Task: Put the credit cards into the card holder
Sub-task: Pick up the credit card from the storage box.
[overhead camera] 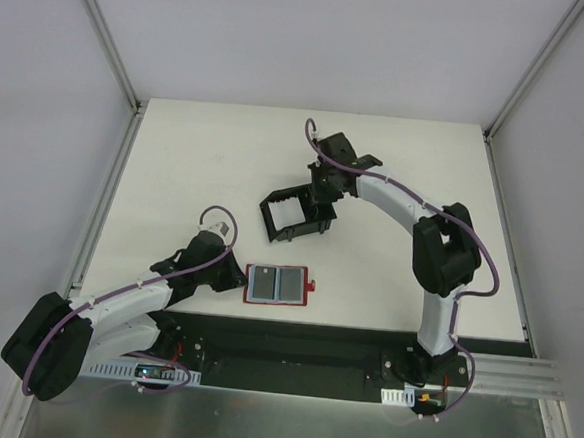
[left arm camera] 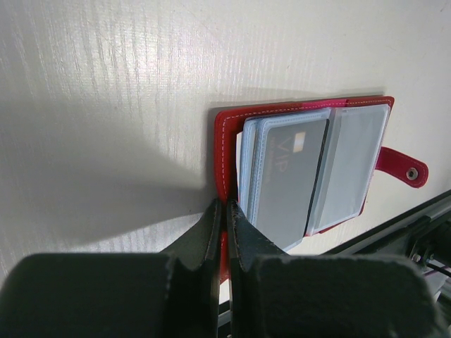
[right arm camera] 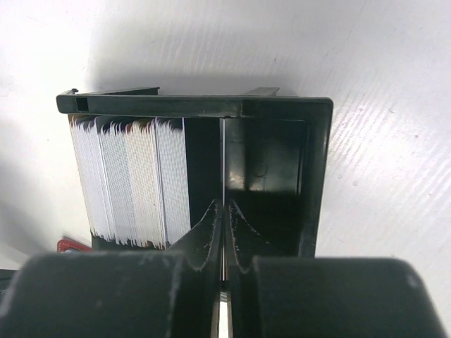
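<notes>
Left gripper on card holder edge, right gripper seemingly pinching card

One card holder, one grey card inside, one black box, one uncountably thick card stack, one lone card.

The card holder is a little red wallet lying open and flat near the front edge of the counter. Its snap tab sticks out sideways, and there's a grey card in one clear sleeve. The credit cards are a white stack standing on edge, well apart from it.
</notes>
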### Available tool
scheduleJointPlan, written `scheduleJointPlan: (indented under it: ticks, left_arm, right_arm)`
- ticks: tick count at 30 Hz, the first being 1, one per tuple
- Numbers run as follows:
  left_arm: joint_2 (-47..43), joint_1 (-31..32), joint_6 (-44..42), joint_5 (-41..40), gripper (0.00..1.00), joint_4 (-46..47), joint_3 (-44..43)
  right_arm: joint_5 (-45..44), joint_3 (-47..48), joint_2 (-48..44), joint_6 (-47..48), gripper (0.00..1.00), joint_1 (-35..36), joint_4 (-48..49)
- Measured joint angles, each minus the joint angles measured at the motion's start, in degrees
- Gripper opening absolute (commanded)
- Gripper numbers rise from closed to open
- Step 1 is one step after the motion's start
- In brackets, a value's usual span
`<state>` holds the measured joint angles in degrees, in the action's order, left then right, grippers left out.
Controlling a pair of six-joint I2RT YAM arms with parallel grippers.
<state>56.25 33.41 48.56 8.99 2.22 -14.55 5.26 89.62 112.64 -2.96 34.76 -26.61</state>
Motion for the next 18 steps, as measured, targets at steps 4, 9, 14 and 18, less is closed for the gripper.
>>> scheduleJointPlan:
  ticks: [4,9,14,18]
  left_arm:
    - [0.0,0.0,0.0,0.0,0.00,0.0,0.0]
    - [0.3,0.0,0.0,0.1,0.00,0.2,0.0]
    - [0.5,0.0,0.0,0.9,0.00,0.4,0.0]
    - [0.5,0.0,0.0,1.0,0.00,0.4,0.0]
  right_arm:
    - [-2.1,0.1,-1.4,1.0,0.00,0.5,-0.3]
    - [-5.4,-2.4,-7.2,1.5,0.00,1.6,0.5]
    - [-8.1,-8.7,-18.4,1.7,0.00,2.3,2.0]
    - [-9.2,-15.7,-28.4,0.9,0.00,2.4,2.8]
